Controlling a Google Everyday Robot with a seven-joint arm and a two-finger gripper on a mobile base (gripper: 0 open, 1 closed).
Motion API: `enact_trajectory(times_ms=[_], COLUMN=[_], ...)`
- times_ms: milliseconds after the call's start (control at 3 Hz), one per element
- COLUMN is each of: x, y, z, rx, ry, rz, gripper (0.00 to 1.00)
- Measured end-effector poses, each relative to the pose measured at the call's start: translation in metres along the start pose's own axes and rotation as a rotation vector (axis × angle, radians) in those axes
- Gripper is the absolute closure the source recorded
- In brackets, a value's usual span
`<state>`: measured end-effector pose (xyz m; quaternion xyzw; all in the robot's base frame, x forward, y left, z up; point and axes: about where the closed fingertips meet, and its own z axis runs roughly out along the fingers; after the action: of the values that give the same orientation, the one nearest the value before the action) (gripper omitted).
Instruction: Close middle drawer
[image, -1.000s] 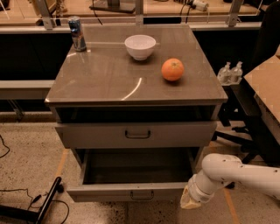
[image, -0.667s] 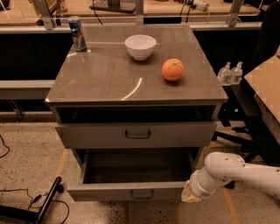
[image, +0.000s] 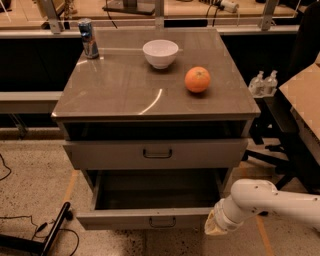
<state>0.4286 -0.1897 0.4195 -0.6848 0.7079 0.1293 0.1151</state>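
The middle drawer (image: 125, 218) is pulled far out of the grey cabinet. Its low grey front panel carries a small dark loop handle (image: 162, 221), and its inside looks empty. Above it the taller-fronted top drawer (image: 100, 153) stands slightly out, with a bigger handle. My gripper (image: 217, 226), at the end of the white arm, is low at the right end of the middle drawer's front panel, touching or very close to its corner. The lowest drawer is hidden.
On the cabinet top (image: 125, 90) stand a white bowl (image: 160, 53), an orange (image: 197, 80) and a can (image: 89, 38). Two clear bottles (image: 264, 82) and a dark chair frame (image: 280, 145) are to the right. A black bar (image: 52, 232) and cables lie on the floor at the left.
My gripper has edged slightly left towards the drawer's right front corner. The drawer looks as far out as before.
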Motion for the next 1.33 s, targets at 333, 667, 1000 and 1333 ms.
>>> enact_trajectory(times_ms=[333,667,1000,1333], x=[-0.005,-0.006,-0.009,-0.01], y=[0.012,0.016,0.006,-0.021], z=[0.007,0.021,0.033,0.04], rx=[0.008,0.016,0.043,0.101], ry=[-0.005,-0.008,-0.01,-0.024], rz=[-0.021,-0.039,-0.069,-0.108], gripper=[1.0,1.0,1.0,1.0])
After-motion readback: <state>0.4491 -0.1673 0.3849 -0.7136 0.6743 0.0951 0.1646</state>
